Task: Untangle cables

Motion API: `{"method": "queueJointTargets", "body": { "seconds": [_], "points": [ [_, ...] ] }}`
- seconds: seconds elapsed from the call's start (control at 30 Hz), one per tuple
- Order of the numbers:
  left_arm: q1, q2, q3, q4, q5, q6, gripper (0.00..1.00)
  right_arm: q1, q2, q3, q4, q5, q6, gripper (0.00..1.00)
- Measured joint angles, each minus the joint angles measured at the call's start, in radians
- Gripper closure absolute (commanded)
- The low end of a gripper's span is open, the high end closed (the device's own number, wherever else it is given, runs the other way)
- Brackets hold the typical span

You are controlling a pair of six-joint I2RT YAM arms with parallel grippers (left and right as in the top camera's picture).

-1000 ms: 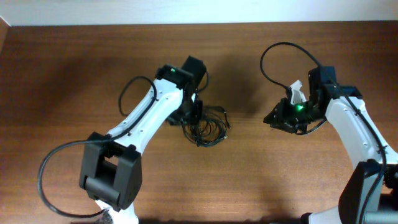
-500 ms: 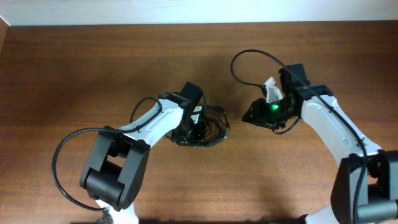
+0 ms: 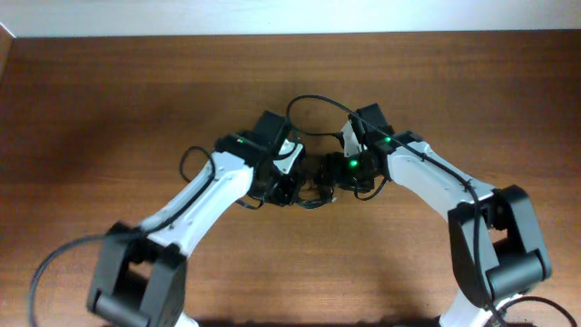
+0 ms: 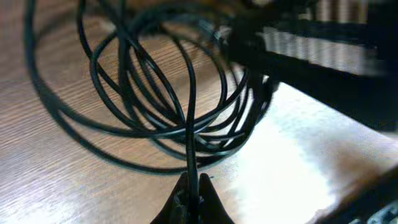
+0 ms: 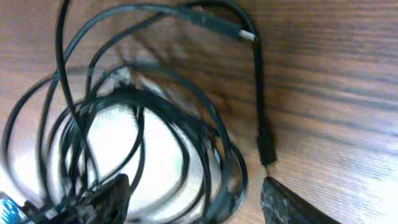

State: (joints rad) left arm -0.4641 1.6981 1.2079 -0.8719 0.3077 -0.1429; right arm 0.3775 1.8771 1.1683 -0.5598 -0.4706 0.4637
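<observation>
As seen from overhead, brown wooden desk from edge to edge, grain running sideways, a pale strip along the far side. Leaning in over its middle from the two near corners, left arm and right arm, white shells with black joints, wrists almost head to head. Arching over the gap behind them, a thicker black lead belonging to the arms, not part of the heap below.

On the wood between the two wrists, the cables: thin black cords lying in loose overlapping loops. Partly hidden from above by both arms. More plainly spread in the wrist views, as rings crossing one another with several strands bunched together on one side.

At the near edge of that heap, left tool, tips pressed together and clamped on a single strand of the cables, the strand running straight up from the pinch into the loops. On the other side, right tool, fingers standing well apart, low over the desk, with the edge of the loops lying between them. No telling whether either finger touches a cord.

Smallest of all, the ends: a silver-tipped plug lying flat on the desk beyond the loops, and beside it a cord running down to a second small black plug just beyond the right-hand finger. Glowing on the right wrist, a green light.
</observation>
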Motion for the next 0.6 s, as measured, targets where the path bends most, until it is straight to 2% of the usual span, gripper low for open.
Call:
{"method": "queueJointTargets", "body": {
  "seconds": [0.13, 0.23, 0.4, 0.6],
  "points": [
    [0.001, -0.084, 0.0, -0.014, 0.008, 0.005, 1.0, 0.016, 0.032, 0.0, 0.013, 0.024, 0.038, 0.77],
    [0.003, -0.175, 0.026, -0.019, 0.013, 0.005, 1.0, 0.016, 0.038, 0.0, -0.012, 0.067, 0.05, 0.92],
    [0.009, -0.317, 0.137, -0.017, 0.019, 0.005, 1.0, 0.016, 0.038, 0.0, -0.031, 0.089, 0.055, 0.96],
    [0.008, -0.449, 0.164, 0.034, -0.022, -0.002, 1.0, 0.02, 0.036, 0.003, -0.068, 0.087, 0.056, 0.96]
  ]
}}
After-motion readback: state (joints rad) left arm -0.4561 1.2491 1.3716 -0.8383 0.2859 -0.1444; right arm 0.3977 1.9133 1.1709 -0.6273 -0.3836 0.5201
